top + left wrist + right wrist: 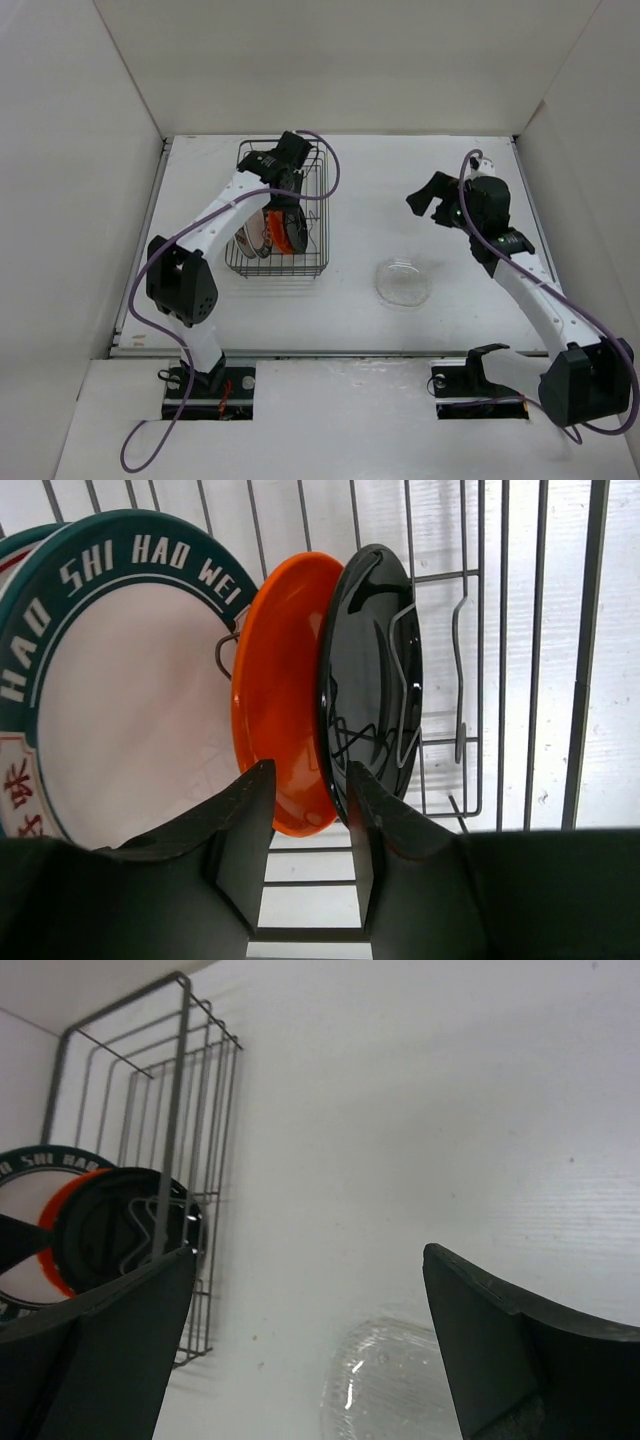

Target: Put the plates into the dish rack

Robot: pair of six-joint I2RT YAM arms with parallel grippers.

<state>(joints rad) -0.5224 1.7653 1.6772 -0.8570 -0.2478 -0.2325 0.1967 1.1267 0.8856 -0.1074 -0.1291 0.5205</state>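
**Left arm** (215,222): slim white links are joined by black joint housings, the largest a blocky black shoulder unit (180,287). A thin purple left cable (336,168) is run along it in loose loops. A black base mount (205,388) is fitted, and a little red wiring is seen beside it.

**Right arm** (535,305): the same white links and black housings are shown, with a purple right cable (575,306) and a black base bracket (480,372).

**Left gripper** (310,780): two matte black fingers (240,830) are moulded as flat-faced wedges with a faintly grainy surface.

**Right gripper** (308,1255): matching matte black fingers (120,1340), broad and tapering, are fitted.
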